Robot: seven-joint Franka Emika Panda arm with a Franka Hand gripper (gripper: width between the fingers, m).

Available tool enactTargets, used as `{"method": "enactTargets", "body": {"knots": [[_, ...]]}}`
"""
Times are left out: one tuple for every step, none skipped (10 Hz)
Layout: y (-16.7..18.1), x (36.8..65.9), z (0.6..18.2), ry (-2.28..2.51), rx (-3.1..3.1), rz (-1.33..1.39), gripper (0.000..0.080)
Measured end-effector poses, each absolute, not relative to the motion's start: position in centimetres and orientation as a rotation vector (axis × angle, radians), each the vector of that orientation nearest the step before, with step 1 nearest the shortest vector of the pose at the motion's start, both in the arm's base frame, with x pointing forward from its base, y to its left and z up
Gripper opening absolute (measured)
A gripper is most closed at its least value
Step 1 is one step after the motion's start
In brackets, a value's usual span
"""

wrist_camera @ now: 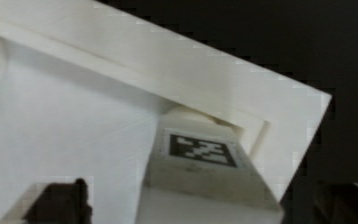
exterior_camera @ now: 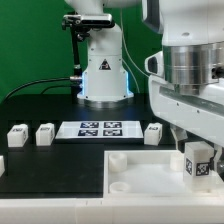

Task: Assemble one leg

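Observation:
A leg (wrist_camera: 202,150), a small white block with a black-and-white tag, stands upright at a corner of the large white panel (wrist_camera: 87,120). My gripper (wrist_camera: 190,205) is open around it. The dark left finger (wrist_camera: 60,200) stands clear of the leg's side, with bare panel showing in the gap. In the exterior view the same leg (exterior_camera: 198,165) stands on the panel's corner (exterior_camera: 140,180) at the right, right under my gripper (exterior_camera: 196,150). Four more legs lie on the black table: three at the left (exterior_camera: 17,136) (exterior_camera: 45,133) and one (exterior_camera: 152,133) near the panel.
The marker board (exterior_camera: 98,128) lies on the table's middle in front of the robot's base (exterior_camera: 103,75). The arm's large white wrist (exterior_camera: 190,70) fills the exterior view's right. A green wall stands behind.

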State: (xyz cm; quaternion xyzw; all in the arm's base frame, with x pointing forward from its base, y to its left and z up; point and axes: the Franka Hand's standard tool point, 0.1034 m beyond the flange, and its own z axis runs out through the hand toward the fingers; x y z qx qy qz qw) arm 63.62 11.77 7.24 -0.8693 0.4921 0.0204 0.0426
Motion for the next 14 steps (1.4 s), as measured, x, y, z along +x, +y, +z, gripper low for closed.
{"method": "enactTargets", "body": {"knots": [[11.79, 63.61, 7.23, 1.338, -2.746, 0.054, 0.0646], [11.73, 63.61, 7.22, 1.157, -2.825, 0.046, 0.0646], [11.64, 63.63, 7.22, 0.966, -2.894, 0.036, 0.0649], [11.57, 63.65, 7.24, 0.773, -2.963, 0.021, 0.0649], [11.62, 63.72, 7.31, 0.531, -3.043, -0.001, 0.0649], [11.96, 63.89, 7.53, 0.283, -3.12, -0.029, 0.0649], [12.05, 63.92, 7.5, -0.004, -3.162, -0.035, 0.0649], [11.97, 63.96, 7.37, -0.229, -3.173, -0.032, 0.0649], [11.8, 63.99, 7.36, -0.373, -3.162, -0.028, 0.0649], [11.8, 64.0, 7.35, -0.354, -3.163, -0.03, 0.0649], [11.78, 64.0, 7.35, -0.354, -3.163, -0.03, 0.0534], [11.78, 64.0, 7.35, -0.354, -3.163, -0.03, 0.0534], [11.78, 64.0, 7.35, -0.354, -3.163, -0.03, 0.0351], [11.97, 63.98, 7.34, -0.355, -3.16, -0.032, 0.0295]]}}
